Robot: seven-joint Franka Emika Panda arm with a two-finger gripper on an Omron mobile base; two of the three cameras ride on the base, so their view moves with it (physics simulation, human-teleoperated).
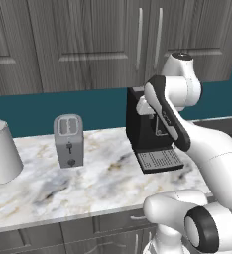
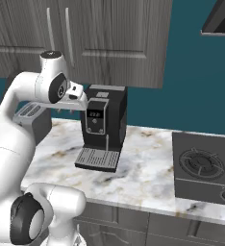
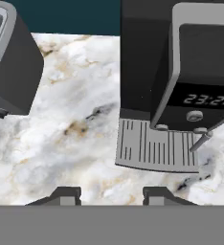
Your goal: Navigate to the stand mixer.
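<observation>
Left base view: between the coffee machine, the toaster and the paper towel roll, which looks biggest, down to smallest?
1. Coffee machine, clearly largest, though the arm hides part.
2 and 3. Toaster and paper towel roll look alike; the roll is cut off at the edge, so no ranking.

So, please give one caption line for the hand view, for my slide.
Open claw above marble counter, facing coffee machine, toaster at left.

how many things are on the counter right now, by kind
coffee machine: 1
toaster: 1
paper towel roll: 1
built-in stove burner: 1
stand mixer: 0 seen in these views
total: 4 things on the marble counter
</observation>
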